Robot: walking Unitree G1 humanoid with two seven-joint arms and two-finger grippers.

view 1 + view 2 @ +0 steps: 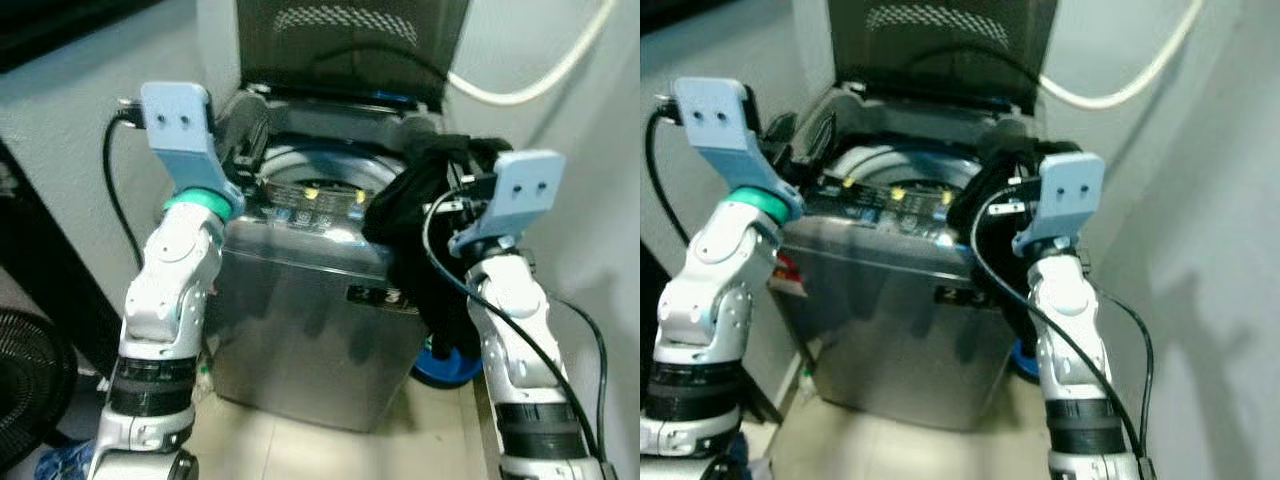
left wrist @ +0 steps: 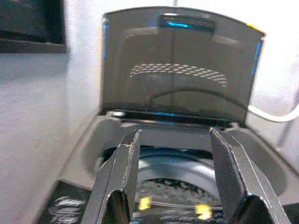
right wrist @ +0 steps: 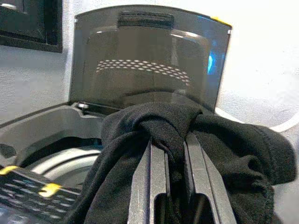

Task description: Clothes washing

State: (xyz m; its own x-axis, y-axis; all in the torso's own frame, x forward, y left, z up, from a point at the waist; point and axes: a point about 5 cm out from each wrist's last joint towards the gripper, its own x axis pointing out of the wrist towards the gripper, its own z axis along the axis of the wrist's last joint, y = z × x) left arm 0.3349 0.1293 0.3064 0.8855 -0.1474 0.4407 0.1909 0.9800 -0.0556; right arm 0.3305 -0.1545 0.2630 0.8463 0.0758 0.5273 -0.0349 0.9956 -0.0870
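A grey top-loading washing machine (image 1: 310,300) stands before me with its dark lid (image 1: 350,45) raised and the drum opening (image 1: 320,180) showing. My right gripper (image 3: 175,140) is shut on a black garment (image 1: 415,205), which bunches over its fingers (image 3: 154,177) and hangs down the machine's right front corner. Over the machine's left rim, my left gripper (image 2: 175,137) is open, with nothing between its fingers (image 2: 127,163); it points toward the lid and drum.
A white hose (image 1: 525,90) runs along the wall behind the machine on the right. A blue object (image 1: 445,368) lies on the floor by the machine's right foot. A black fan (image 1: 28,385) stands at the far left. Walls are close on both sides.
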